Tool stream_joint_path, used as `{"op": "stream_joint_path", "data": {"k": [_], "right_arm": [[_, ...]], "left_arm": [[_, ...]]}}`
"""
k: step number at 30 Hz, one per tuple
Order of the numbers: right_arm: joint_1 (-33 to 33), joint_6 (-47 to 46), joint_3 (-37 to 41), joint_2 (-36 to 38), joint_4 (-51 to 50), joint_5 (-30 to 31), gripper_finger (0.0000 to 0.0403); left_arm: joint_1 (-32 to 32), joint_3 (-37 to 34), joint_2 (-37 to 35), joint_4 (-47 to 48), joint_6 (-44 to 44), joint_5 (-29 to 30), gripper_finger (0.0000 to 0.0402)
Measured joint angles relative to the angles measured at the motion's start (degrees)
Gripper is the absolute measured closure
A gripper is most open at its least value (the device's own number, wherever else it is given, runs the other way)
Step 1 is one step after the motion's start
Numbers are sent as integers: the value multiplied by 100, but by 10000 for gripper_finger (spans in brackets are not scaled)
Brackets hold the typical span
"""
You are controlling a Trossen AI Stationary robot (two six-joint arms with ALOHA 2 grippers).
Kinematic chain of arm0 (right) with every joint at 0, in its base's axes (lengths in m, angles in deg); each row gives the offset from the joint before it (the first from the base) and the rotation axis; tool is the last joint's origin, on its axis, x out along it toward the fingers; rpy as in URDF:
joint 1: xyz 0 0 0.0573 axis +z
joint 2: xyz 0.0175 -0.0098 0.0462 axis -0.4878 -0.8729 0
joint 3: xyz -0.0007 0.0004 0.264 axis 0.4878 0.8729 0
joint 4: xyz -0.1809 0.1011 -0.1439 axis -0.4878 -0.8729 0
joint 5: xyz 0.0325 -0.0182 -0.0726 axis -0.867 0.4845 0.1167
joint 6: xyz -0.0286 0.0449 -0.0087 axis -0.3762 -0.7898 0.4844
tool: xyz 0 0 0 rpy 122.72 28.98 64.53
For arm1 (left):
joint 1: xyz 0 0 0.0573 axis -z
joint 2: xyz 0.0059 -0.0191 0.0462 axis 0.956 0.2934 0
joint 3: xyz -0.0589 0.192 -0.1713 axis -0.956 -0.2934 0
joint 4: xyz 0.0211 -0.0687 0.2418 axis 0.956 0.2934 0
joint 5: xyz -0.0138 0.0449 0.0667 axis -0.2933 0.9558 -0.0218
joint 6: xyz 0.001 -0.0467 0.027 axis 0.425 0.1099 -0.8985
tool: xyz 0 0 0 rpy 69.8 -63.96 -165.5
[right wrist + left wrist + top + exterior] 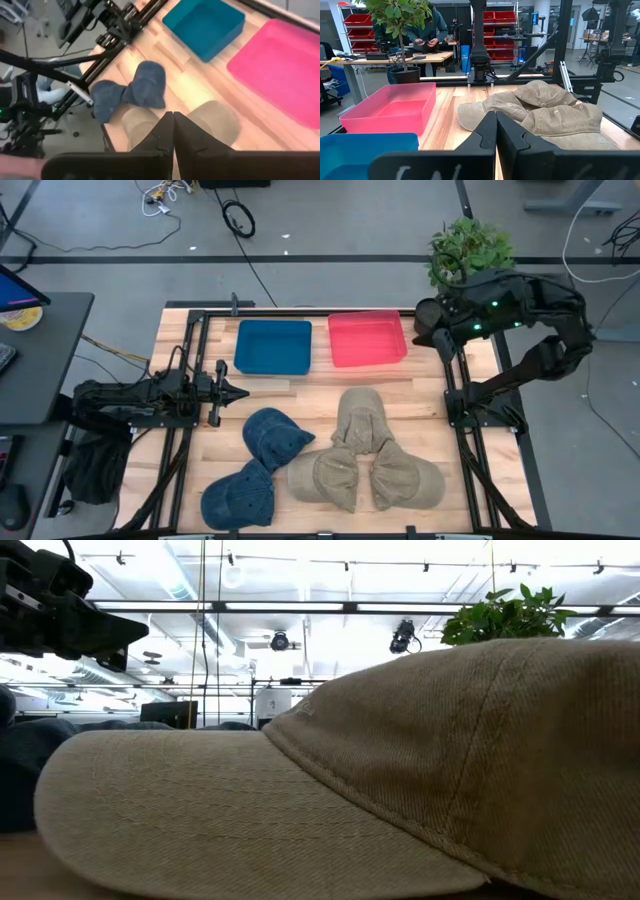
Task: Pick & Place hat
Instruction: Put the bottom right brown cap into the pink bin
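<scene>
Pick-and-place of hats, status: not begun as far as can be judged; both bins hold nothing and all five caps lie on the table. Blue bin (273,346), far left of centre, bare inside. Red bin (367,338), just right of it, also bare. Blue denim cap, upper (275,436), on the near-left part of the wooden table (315,395), touching a second blue denim cap (238,496) nearer and further left. Tan cap, far one (361,418), centre-right, brim pointing away; two more tan caps, near-left tan cap (325,477) and near-right tan cap (405,480), overlap it at the near edge in a fan. Tan fabric is a ribbed twill with visible seam stitching, soft and slumped; the low view is filled by one tan brim and crown. Left gripper (236,391), at the table's left side beside the blue bin, held well above the tabletop, fingers pressed together and holding nothing, well apart from any cap. Right gripper (424,337), raised over the far-right corner near the red bin, fingers likewise together and empty. Potted plant (468,248), beyond the far-right corner. Remaining: every cap is yet to be grasped and binned.
</scene>
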State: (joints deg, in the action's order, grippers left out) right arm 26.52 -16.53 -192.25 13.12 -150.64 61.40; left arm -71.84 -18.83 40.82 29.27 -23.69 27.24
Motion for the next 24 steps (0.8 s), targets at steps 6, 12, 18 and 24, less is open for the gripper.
{"op": "stream_joint_path", "data": {"k": [6, 12, 18, 24], "right_arm": [[591, -355, 205, 29, -169, 843, 392], [1058, -618, 1041, 49, -101, 1038, 392], [1448, -1040, 2359, 334, -55, 791, 392], [1727, -1289, 3989, 1187, 843, 9, 392]], "left_arm": [[1, -1, 0, 0, 0, 1, 399], [-1, -1, 0, 0, 0, -1, 399], [-1, -1, 0, 0, 1, -1, 399], [1, -2, 0, 0, 0, -1, 399]]}}
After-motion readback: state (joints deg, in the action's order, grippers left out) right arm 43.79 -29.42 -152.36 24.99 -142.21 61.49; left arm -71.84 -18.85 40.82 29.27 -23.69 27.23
